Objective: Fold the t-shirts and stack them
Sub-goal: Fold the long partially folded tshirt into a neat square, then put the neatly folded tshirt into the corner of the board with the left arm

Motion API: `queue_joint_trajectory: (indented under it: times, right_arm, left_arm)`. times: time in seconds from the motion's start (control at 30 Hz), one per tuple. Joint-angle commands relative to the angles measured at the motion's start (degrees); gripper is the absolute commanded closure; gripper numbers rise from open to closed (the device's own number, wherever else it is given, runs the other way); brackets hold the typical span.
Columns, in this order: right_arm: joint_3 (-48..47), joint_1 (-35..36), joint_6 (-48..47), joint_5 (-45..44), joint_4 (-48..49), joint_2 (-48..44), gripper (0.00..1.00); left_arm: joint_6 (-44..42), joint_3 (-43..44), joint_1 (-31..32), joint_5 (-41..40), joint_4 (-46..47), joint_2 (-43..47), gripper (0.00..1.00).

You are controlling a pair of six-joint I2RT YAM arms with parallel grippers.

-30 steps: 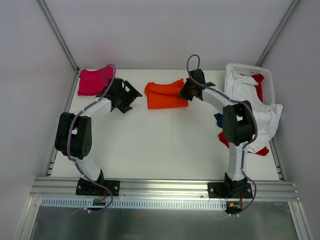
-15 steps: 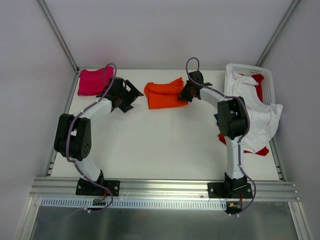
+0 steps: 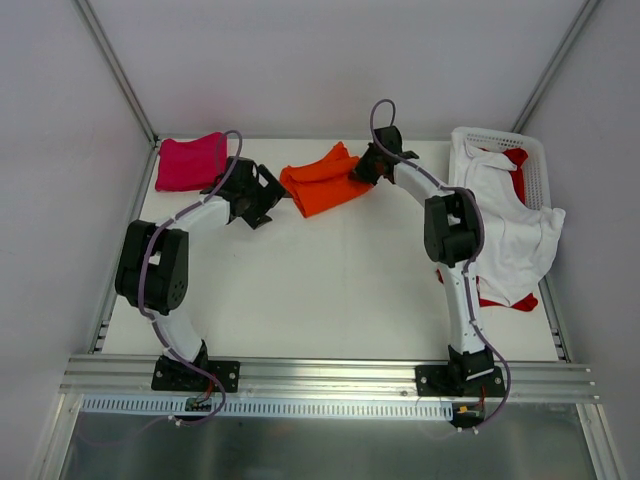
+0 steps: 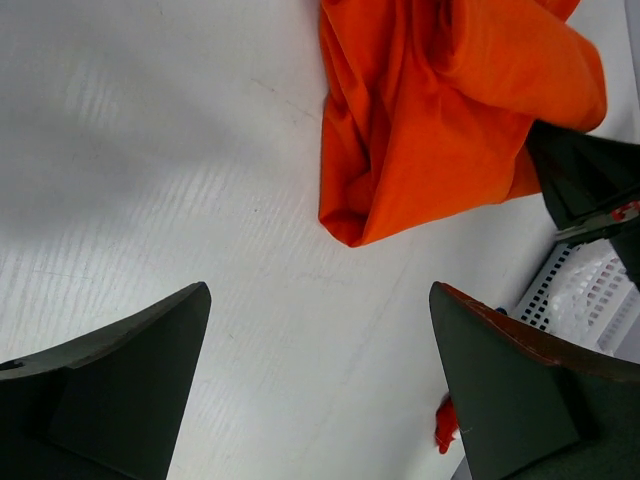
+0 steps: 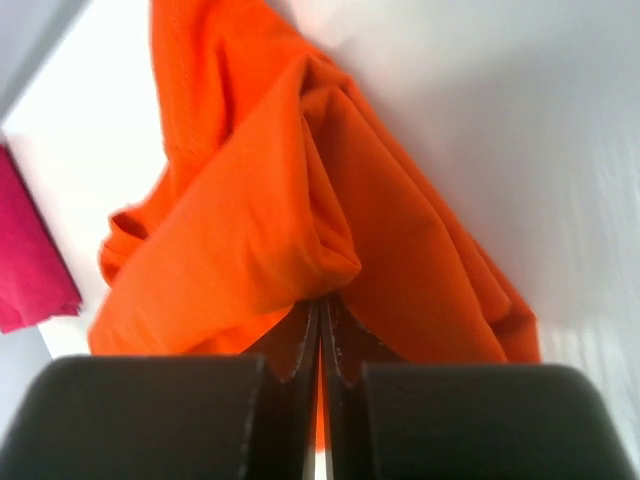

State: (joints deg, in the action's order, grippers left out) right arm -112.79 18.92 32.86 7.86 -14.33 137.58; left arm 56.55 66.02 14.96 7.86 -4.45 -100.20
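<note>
Right wrist: orange shirt (image 5: 300, 230) clamped by right gripper (image 5: 320, 335). Left gripper (image 4: 318, 300) spread, empty; shirt corner at frame centre should be taken squarely.

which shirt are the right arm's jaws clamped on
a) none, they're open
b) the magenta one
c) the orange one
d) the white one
c: in the right wrist view the right jaws are pressed together on a fold of the orange t-shirt.
</note>
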Motion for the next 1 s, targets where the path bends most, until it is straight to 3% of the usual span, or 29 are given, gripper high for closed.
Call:
queue_joint_trajectory:
  times: [0.0, 0.23, 0.37, 0.47, 0.5, 0.57, 0.6, 0.73, 0.97]
  right_arm:
    - [-8.05, -0.46, 1.24, 1.2, -1.76, 2.78, 0.99]
    - [-16.22, -0.55, 4.57, 1.11, 2.8, 9.89, 0.99]
    - [-17.46, -0.02, 11.42, 3.91, 18.86, 14.99, 0.92]
    - [-21.14, 1.82, 16.79, 3.4, 31.09, 19.56, 0.67]
    - [-22.98, 2.43, 17.06, 2.87, 34.59, 20.53, 0.46]
    - [-26.77, 4.11, 15.84, 1.12, 37.25, 21.94, 0.21]
    - [-26.86, 4.46, 14.96, 0.59, 39.09, 21.51, 0.01]
    - [-21.7, 4.47, 10.57, -0.3, 42.27, 14.67, 0.0]
    - [0.0, 1.74, 9.5, 5.4, 48.51, -5.28, 0.01]
  left_arm:
    - [-1.01, 2.36, 0.51, 1.37, 1.11, -1.05, 0.08]
    - [-1.45, 3.06, 0.95, 2.07, 1.11, -2.36, 0.08]
    - [-2.15, 3.06, 1.04, 2.25, 1.02, -2.63, 0.09]
    - [-2.5, 2.8, 0.95, 1.99, 1.11, -2.63, 0.09]
    - [-2.68, 2.71, 1.03, 1.9, 1.02, -2.72, 0.09]
    - [-2.68, 2.54, 1.03, 1.81, 1.02, -2.8, 0.09]
    - [-2.59, 2.45, 1.04, 1.72, 1.02, -2.72, 0.1]
    - [-2.24, 1.75, 1.03, 0.93, 1.11, -2.37, 0.1]
    - [0.65, 0.96, 3.14, -3.54, 1.11, -3.07, 0.11]
